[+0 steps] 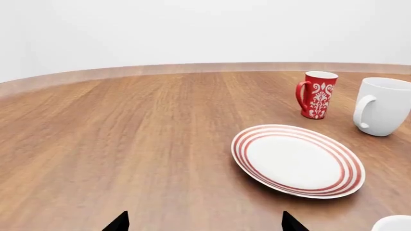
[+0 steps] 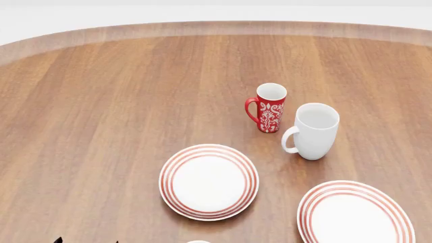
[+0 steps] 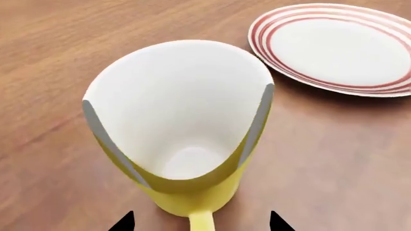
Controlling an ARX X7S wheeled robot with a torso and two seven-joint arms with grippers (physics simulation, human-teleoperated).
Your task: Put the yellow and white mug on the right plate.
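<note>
Readable text: none was found.
Red mug [image 2: 270,108]: only a white ornamental pattern was seen, no letters.

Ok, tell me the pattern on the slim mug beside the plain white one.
Red with white ornamental scrollwork on the slim mug; clearest in the left wrist view.

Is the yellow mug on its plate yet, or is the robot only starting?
Only starting. Nothing looks done: the right plate is bare. In the right wrist view the yellow and white mug stands on the table right before the right gripper, whose fingers sit apart and aren't touching it. Gripping, lifting and placing it remain.
</note>
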